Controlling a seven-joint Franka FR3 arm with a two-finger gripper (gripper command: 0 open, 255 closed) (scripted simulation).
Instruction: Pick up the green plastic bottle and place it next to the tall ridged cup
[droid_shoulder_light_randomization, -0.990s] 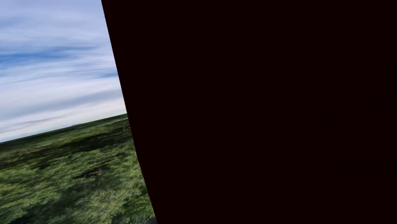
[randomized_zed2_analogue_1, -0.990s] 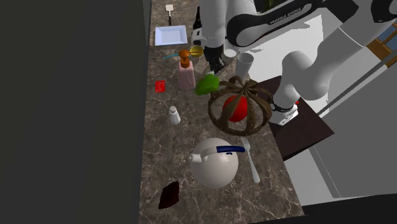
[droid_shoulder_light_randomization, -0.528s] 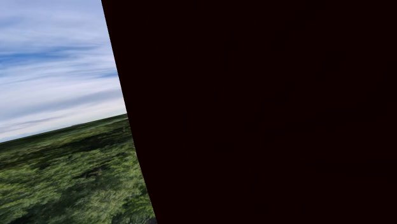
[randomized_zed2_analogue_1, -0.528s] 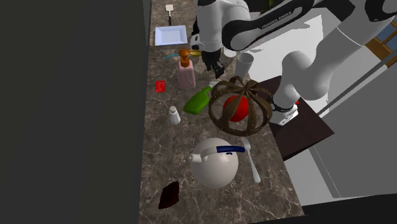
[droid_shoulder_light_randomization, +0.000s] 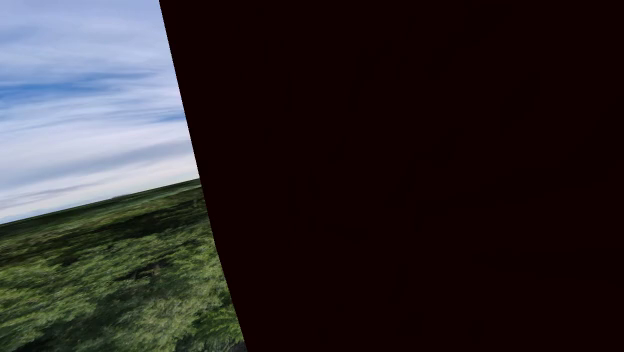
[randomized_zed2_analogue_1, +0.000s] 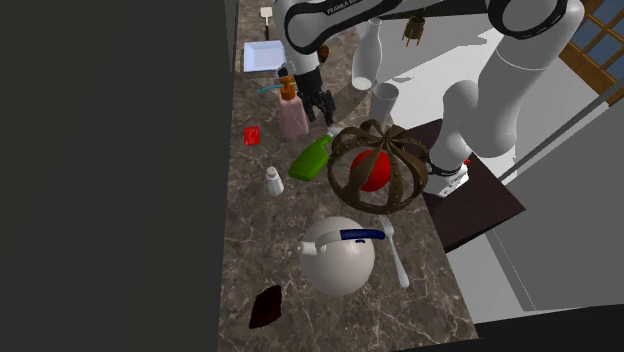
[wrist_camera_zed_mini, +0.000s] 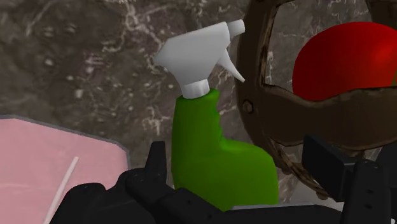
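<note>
A dark marble counter (randomized_zed2_analogue_1: 255, 240) crowded with kitchen things. The green bottle (randomized_zed2_analogue_1: 311, 158), topped with a white trigger spray head, lies on its side near the middle of the counter. Its body is just beside a brown wire basket (randomized_zed2_analogue_1: 378, 165) that holds something red. The black gripper (randomized_zed2_analogue_1: 324, 104) hangs above the counter next to a pink soap dispenser (randomized_zed2_analogue_1: 292, 116), spread wide and holding nothing. In the wrist view the bottle (wrist_camera_zed_mini: 213, 162) lies below the hand, framed between the two fingers (wrist_camera_zed_mini: 156, 159) but not touched by them, and the basket (wrist_camera_zed_mini: 256, 63) sits close alongside it. The tall white cup (randomized_zed2_analogue_1: 386, 102) stands beyond the basket, near the counter's edge.

The step in hand appears to be the pick-up. A good grasp likely means lowering straight down over the bottle's broad lower body, jaws set across its narrower width. The finger on the basket side should stay clear of the wire — a nudge there could roll the bottle or shift the basket. The shoulder view gives sky, grass and a black area.
</note>
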